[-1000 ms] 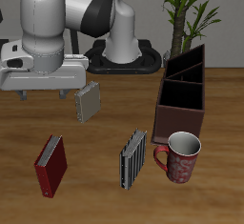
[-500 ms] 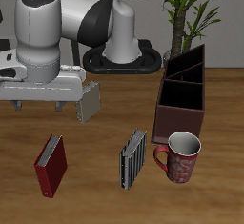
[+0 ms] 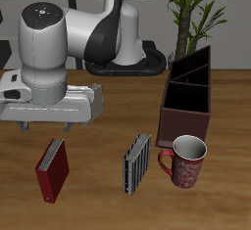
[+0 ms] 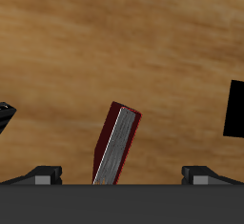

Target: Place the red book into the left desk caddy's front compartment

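**A:** Your gripper (image 3: 41,126) hangs above the red book (image 3: 53,169), which stands near the table's front edge, well apart from the desk caddy (image 3: 187,105). The jaws are spread wide and hold nothing: in the wrist view the 2 fingertips (image 4: 45,174) sit far apart with the red book (image 4: 118,142) between them.

**B:** What could go wrong from here?

**A:** I judge 3 risks. First, the book looks tilted, not square to the jaws, so if you come straight down, 1 finger may land on the top edge and knock it flat. Second, a hardcover with a plain cover is likely slick; a shallow pinch near the spine could let it swing or slip out on the way across. Third, your route to the caddy passes over the striped book (image 3: 136,161) and the mug (image 3: 184,161), which stands just before the caddy's front compartment. Carry the book low and its bottom edge may clip one of them.

**B:** What does each camera give me?

**A:** The exterior view shows the whole layout: caddy, mug, striped book, and the grey book (image 3: 94,101), which is mostly hidden behind the hand. It cannot show how the jaws line up with the book. The wrist view shows exactly that, with the pale page edges facing it, but the caddy is not identifiable there; only dark shapes at the frame's edges.
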